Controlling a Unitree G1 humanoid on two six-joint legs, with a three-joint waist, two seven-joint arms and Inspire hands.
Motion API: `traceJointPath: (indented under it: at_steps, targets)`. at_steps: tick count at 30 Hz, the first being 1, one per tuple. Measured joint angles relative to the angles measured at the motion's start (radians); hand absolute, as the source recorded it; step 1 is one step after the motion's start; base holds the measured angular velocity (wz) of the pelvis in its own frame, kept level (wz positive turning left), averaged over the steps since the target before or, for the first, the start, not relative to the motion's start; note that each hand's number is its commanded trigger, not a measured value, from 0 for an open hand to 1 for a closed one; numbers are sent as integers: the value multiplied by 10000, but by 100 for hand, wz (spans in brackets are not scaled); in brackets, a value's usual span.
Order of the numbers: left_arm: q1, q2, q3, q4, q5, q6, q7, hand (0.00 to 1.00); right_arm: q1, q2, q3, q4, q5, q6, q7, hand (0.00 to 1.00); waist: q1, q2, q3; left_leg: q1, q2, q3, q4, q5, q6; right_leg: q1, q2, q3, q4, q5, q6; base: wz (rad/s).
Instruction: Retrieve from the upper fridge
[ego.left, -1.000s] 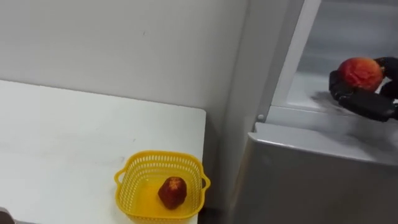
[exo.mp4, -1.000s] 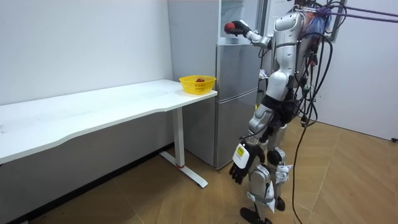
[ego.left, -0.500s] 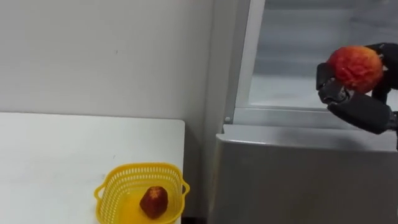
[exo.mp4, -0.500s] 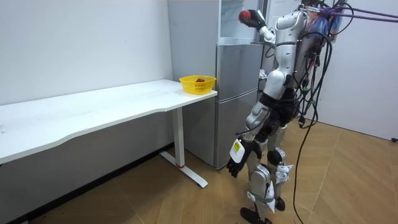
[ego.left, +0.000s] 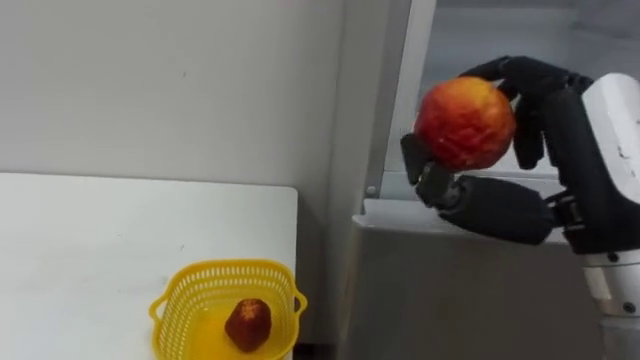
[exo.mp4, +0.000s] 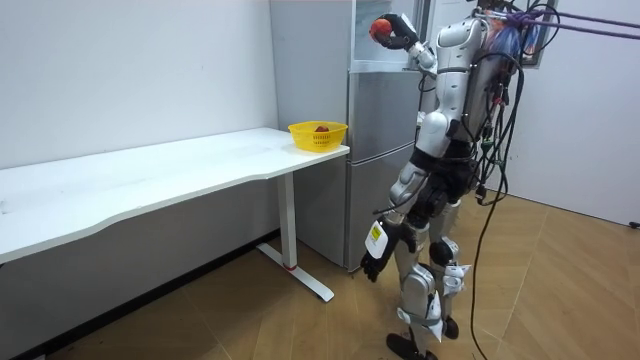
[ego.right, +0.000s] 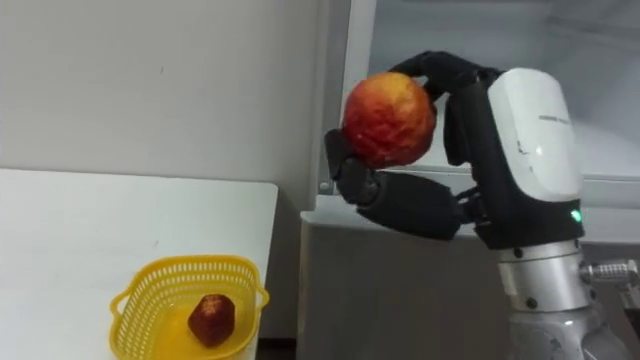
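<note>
A round red-orange fruit (ego.left: 465, 122) is held up in front of the open upper fridge compartment (ego.left: 560, 45), clear of its shelf. My right hand (ego.left: 500, 205) is shut on it, thumb below and fingers curled over the top and far side. The same fruit (ego.right: 389, 118) and right hand (ego.right: 420, 205) fill the middle of the right eye view. In the room view I stand facing the grey fridge (exo.mp4: 380, 160) with the fruit (exo.mp4: 380, 28) raised at head height. My left hand (exo.mp4: 372, 255) hangs beside my thigh.
A yellow basket (ego.left: 170, 300) sits at the near corner of the white table (ego.left: 100, 240), left of the fridge, with a small dark red fruit (ego.left: 247, 323) in it. The shut lower fridge door (ego.left: 450, 300) is below my right hand. A white wall stands behind the table.
My right hand has carried the fruit left and closer to my head, out from the fridge opening. The left arm has swung slightly. The basket has stayed put.
</note>
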Motion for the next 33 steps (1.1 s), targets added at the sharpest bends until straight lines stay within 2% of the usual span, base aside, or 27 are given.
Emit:
traceJointPath:
  at_steps: [7, 9, 12, 15, 17, 19, 28, 33]
  targets:
    - [-233, -3, 3, 174, 5, -2, -29, 0, -33, 0, 303, -138, -260, -20, 407, 100, 541, -183, 0, -55, -1, -20, 59, 1, -1, -37, 3, -14, -20, -1, 0, 0]
    - [-245, -1, 2, 178, -2, -26, -28, 0, -34, 15, 400, -130, -354, -40, 568, 100, 598, -209, 2, -89, -2, -34, 91, 1, -1, -30, -1, -42, -54, 1, 1, 3]
    - [-245, 0, 2, 218, -1, -65, -34, 0, -48, 142, 449, -130, -655, -55, 819, 100, 675, -265, 9, -110, -8, -118, 143, 0, 0, 16, -20, -173, -79, 3, 4, 10]
    - [-238, 9, -48, 227, -10, -80, -104, 0, -53, 353, 597, -114, -691, -65, 859, 100, 817, -217, 44, -129, -14, -246, 186, 0, 0, 66, -25, -245, -80, 4, 3, 6]
    - [-245, 60, -325, 210, -31, -83, -218, 0, -66, 487, 1015, -94, -757, -45, 854, 100, 913, -153, 88, -138, -3, -261, 142, -3, -3, 62, -13, -241, -48, 2, 1, 2]
    - [-226, 67, -403, 191, -9, -77, -260, 0, -211, 489, 1490, 91, -865, -13, 866, 100, 930, -159, 95, -203, 1, -255, 153, -1, -6, 0, -14, -247, -13, 0, -3, 3]
    - [-279, 119, -513, 252, -7, -33, -558, 0, -1038, 568, 2489, 1467, -1460, 58, 1348, 100, 1331, -509, 107, -460, -20, -345, 325, 15, -10, -129, -11, -273, -83, 12, -19, 4]
    - [-359, 127, -478, 387, -1, -29, -615, 0, -1038, 588, 2717, 1857, -1947, 75, 1359, 100, 1480, -433, 163, -461, -23, -411, 246, 14, -10, -148, -7, -281, -87, 12, -17, 3]
